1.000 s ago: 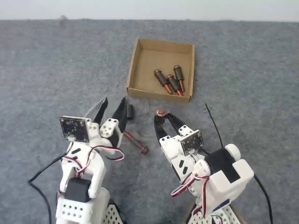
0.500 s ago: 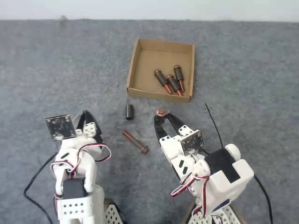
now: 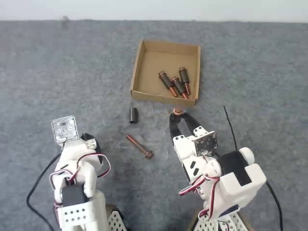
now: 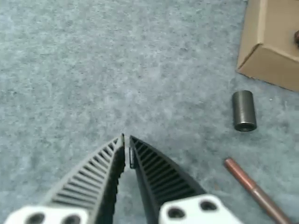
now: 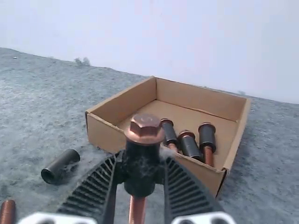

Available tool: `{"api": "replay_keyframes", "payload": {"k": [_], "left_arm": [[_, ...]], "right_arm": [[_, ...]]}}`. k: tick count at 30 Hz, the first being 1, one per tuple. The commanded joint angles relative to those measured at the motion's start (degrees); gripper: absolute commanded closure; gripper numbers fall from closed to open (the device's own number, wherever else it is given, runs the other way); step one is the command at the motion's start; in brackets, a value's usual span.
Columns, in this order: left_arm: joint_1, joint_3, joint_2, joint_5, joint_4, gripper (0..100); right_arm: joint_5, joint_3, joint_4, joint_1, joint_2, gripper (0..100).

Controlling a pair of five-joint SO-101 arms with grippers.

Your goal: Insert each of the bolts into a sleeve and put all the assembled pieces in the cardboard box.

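Bolt (image 5: 145, 129), copper (hex head), black sleeve (image 5: 140, 171), right hand (image 5: 141, 163) clamped

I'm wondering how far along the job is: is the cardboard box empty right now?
No, three sleeved bolts lie side by side inside the cardboard box.

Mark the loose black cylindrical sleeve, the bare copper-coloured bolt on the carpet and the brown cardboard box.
Loose black cylindrical sleeve (image 3: 134, 115): high view, middle of its side.
Bare copper-coloured bolt (image 3: 138, 145): high view, mid-shank.
Brown cardboard box (image 3: 161, 57): high view, bare floor inside.
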Motion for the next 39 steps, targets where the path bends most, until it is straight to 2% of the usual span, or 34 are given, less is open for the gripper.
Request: {"api": "replay_keyframes", "payload": {"k": [1, 6, 13, 17, 23, 26, 28, 30, 34, 39], "left_arm": [[-1.7, -0.6, -1.1, -1.0, 0.4, 99], [-2.7, -0.6, -1.1, -1.1, 0.4, 99], [-4.5, -0.6, -1.1, -1.1, 0.4, 99], [-4.5, -0.6, -1.1, -3.2, 0.4, 99], [-4.5, -0.6, -1.1, -3.8, 0.4, 99], [-4.5, -0.6, -1.1, -3.8, 0.4, 99], [-4.5, -0.6, -1.1, -3.8, 0.4, 99], [-4.5, -0.6, -1.1, -3.8, 0.4, 99], [-4.7, -0.6, -1.1, -3.8, 0.4, 99], [-6.7, -0.6, -1.1, -3.9, 0.4, 99]], "right_arm": [[0.4, -3.2, -0.4, 3.6, -1.0, 99.1], [0.4, -5.5, -0.5, 6.9, -1.1, 99.1], [0.4, -6.2, 3.4, 6.5, -7.3, 99.1], [0.4, -9.4, 19.3, 6.9, -17.9, 99.1], [0.4, -17.9, 53.7, 6.8, -36.1, 99.1], [0.4, -22.6, 69.9, 6.8, -41.4, 99.1], [0.4, -25.8, 77.1, 7.0, -42.2, 99.1], [0.4, -28.3, 80.6, 7.0, -42.2, 99.1], [0.4, -32.1, 81.4, 7.1, -40.0, 99.1], [0.5, -42.1, 81.6, 10.2, -30.6, 99.0]]}}
